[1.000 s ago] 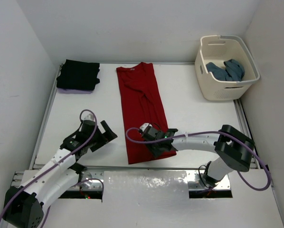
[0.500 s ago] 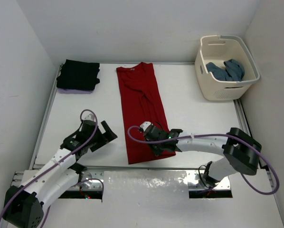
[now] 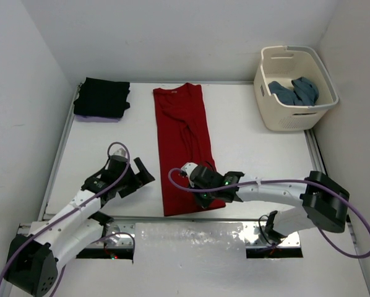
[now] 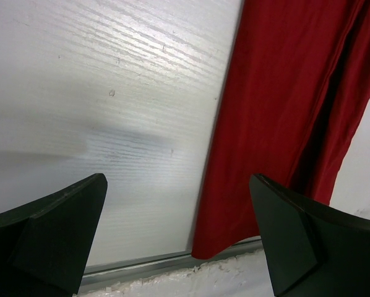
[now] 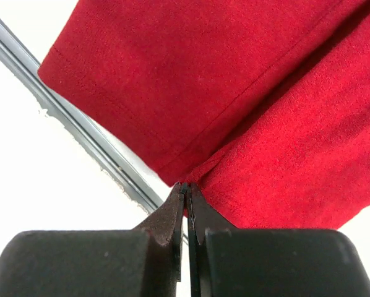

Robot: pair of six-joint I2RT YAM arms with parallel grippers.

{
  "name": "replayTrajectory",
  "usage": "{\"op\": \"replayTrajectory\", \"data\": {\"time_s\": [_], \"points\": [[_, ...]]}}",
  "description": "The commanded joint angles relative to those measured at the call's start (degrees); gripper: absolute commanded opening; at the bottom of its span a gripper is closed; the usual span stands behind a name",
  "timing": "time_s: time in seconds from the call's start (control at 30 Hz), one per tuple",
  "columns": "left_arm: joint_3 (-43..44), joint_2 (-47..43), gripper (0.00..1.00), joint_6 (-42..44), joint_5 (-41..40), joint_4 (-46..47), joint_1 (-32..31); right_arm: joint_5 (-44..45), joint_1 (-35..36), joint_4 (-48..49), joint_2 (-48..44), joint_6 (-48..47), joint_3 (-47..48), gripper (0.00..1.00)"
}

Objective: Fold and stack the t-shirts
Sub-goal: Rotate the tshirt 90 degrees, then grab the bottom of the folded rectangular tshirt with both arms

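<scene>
The red t-shirt (image 3: pixel 185 142) lies folded into a long narrow strip down the table's middle. My right gripper (image 3: pixel 205 199) is shut on its near hem; in the right wrist view the cloth (image 5: pixel 234 80) bunches into the closed fingertips of the gripper (image 5: pixel 187 189). My left gripper (image 3: pixel 145 173) is open and empty, just left of the shirt's near end; in its wrist view the gripper (image 4: pixel 176 213) hovers over bare table beside the red cloth (image 4: pixel 278 111). The black t-shirt (image 3: pixel 101 98) lies folded on the lavender one (image 3: pixel 98 117) at the back left. The teal t-shirt (image 3: pixel 294 91) lies in the basket.
The cream laundry basket (image 3: pixel 268 80) stands at the back right corner. A metal rail (image 4: pixel 141 263) runs along the table's near edge, right by the shirt's hem (image 5: pixel 80 117). White walls close in the table on three sides.
My right gripper has shifted slightly left and nearer with the hem, pulling the red shirt's near end a little left. My left gripper has edged right toward the shirt.
</scene>
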Motion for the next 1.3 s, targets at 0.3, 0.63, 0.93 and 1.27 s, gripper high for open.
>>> {"op": "replayTrajectory", "data": {"time_s": [0.3,0.63,0.93,1.27], "points": [[2.03,1.42,1.0,1.68,3.19,2.36,-0.68,-0.95,0.61,8.57,8.85,1.88,1.42,0.15],[1.68,-0.07,1.0,2.12,8.02,-1.43,-1.91,-1.31,0.78,0.08,-1.4,2.33,0.55,0.99],[-2.35,-2.89,1.0,-5.08,10.4,-0.21,-13.49,6.43,-4.2,-13.57,-16.09,7.15,-3.22,0.99],[-2.36,8.61,0.85,-10.28,6.27,7.09,-28.36,5.47,-12.92,-10.94,-19.96,13.56,-12.8,0.99]]}}
